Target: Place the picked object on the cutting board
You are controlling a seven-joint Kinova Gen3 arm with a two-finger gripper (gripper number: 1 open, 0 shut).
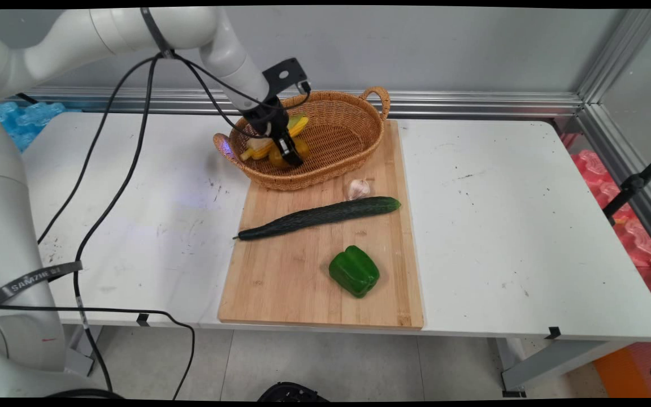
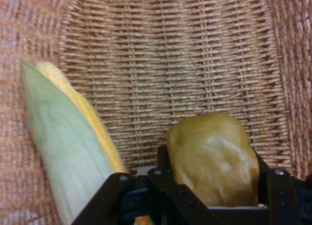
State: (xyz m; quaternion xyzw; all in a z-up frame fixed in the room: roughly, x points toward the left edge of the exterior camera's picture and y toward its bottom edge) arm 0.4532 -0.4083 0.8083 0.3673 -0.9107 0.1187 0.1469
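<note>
Holding: the pincer [image 1: 289, 154] is closed around a yellow pepper [image 2: 214, 159] inside the basket [image 1: 348, 141], upper centre of the frame.
Pincer: its fingers [image 2: 168, 178] press the pepper from both sides.
Corn: the corn [image 2: 68, 142] lies just beside the pepper in the basket, at the left in the hand view.
Basket: it stands on the far end of the board [image 1: 280, 282].
Board: a garlic [image 1: 358, 188], a cucumber [image 1: 320, 216] and a green pepper [image 1: 354, 271] lie on it, below the basket.
Counter: the white counter [image 1: 517, 237] carries the board.
</note>
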